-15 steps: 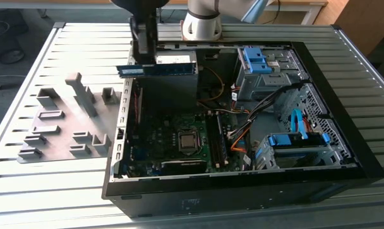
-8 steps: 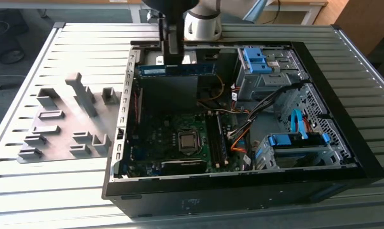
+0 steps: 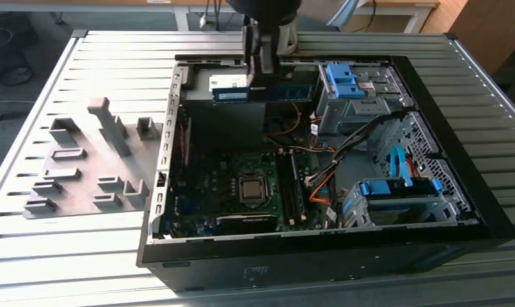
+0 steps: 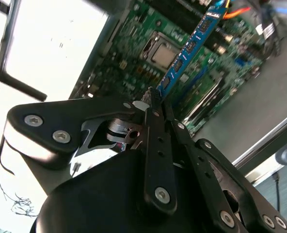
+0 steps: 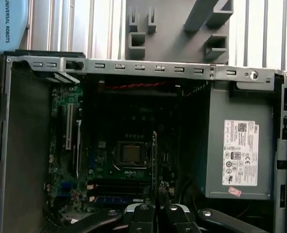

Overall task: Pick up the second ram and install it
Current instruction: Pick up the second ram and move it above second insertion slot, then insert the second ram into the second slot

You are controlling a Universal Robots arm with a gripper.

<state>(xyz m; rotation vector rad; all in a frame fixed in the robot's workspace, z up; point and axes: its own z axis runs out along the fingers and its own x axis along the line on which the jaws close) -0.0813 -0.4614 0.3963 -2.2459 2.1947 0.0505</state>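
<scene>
The second ram (image 3: 263, 94) is a long blue-green stick with black chips. It hangs level over the open computer case (image 3: 496, 224), above the power supply end. My gripper (image 3: 261, 78) comes down from above and is shut on the stick's middle. In the second wrist view the ram (image 4: 188, 47) runs out from between the fingers (image 4: 155, 121) towards the motherboard (image 4: 134, 58). In the first wrist view the ram (image 5: 154, 160) shows edge-on above the gripper (image 5: 156, 196). The black memory slots (image 3: 290, 185) lie beside the processor (image 3: 251, 189), lower in the case.
A grey holder plate with blocks (image 3: 95, 160) lies on the slatted table at the exterior view's left. Inside the case are the power supply (image 5: 238, 155), drive cages with blue clips (image 3: 398, 192) and orange and black cables (image 3: 321, 166). The case walls stand all around.
</scene>
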